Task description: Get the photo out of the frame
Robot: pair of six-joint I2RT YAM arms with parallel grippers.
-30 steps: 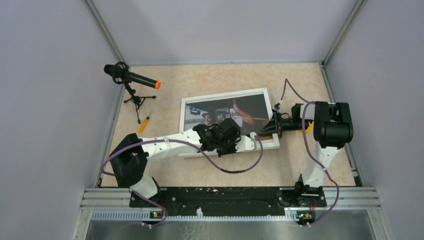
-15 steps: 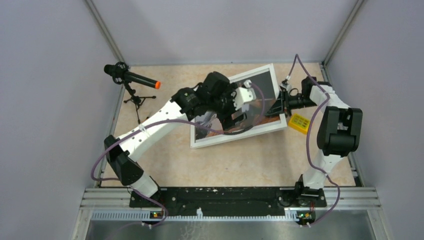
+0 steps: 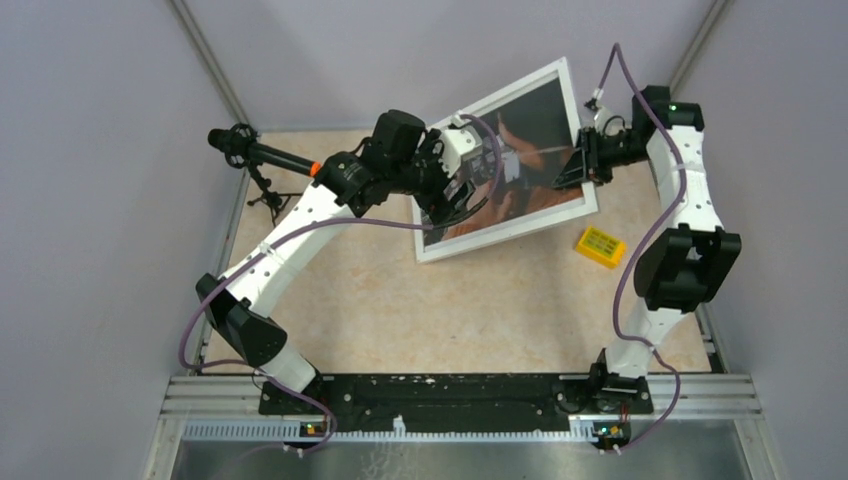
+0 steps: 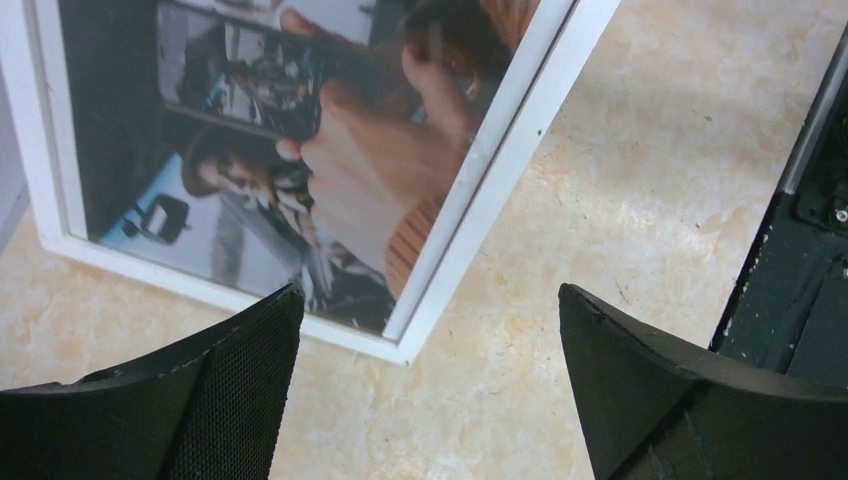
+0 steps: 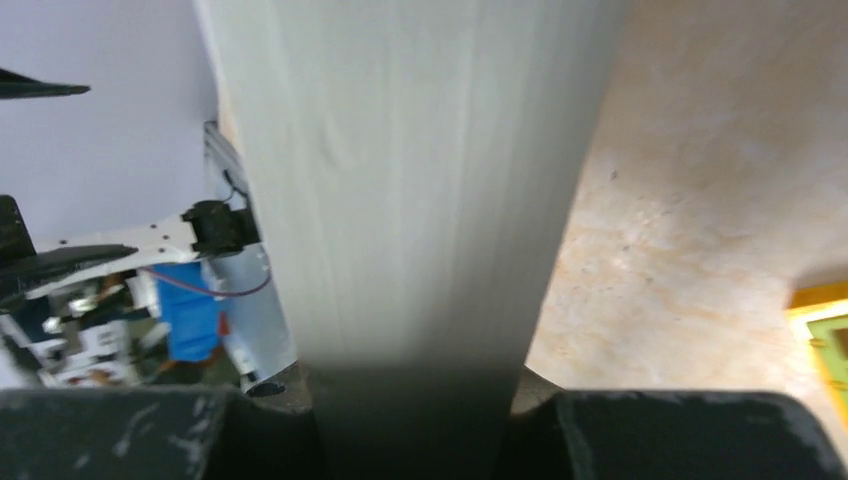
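The frame (image 3: pixel 510 229), white-bordered, stands steeply tilted with its lower left corner on the table and its face toward the camera. Behind its glass the photo (image 3: pixel 535 120) shows orange-brown and dark patches. My right gripper (image 3: pixel 583 165) is shut on the frame's right edge; in the right wrist view that pale edge (image 5: pixel 420 200) fills the gap between the jaws of that gripper (image 5: pixel 415 390). My left gripper (image 3: pixel 455 205) hangs open in front of the frame's face, holding nothing. In the left wrist view the left gripper (image 4: pixel 430 290) looks down at the frame's corner (image 4: pixel 405 345) and the photo (image 4: pixel 340 170).
A small yellow block (image 3: pixel 600 246) lies on the table right of the frame, also at the edge of the right wrist view (image 5: pixel 825 330). A microphone on a tripod (image 3: pixel 262 155) stands at the back left. Purple walls close in on three sides.
The right gripper has lifted the frame's right edge from flat on the table to a steep tilt. The left arm has swung back and up, and its jaws have opened wide.
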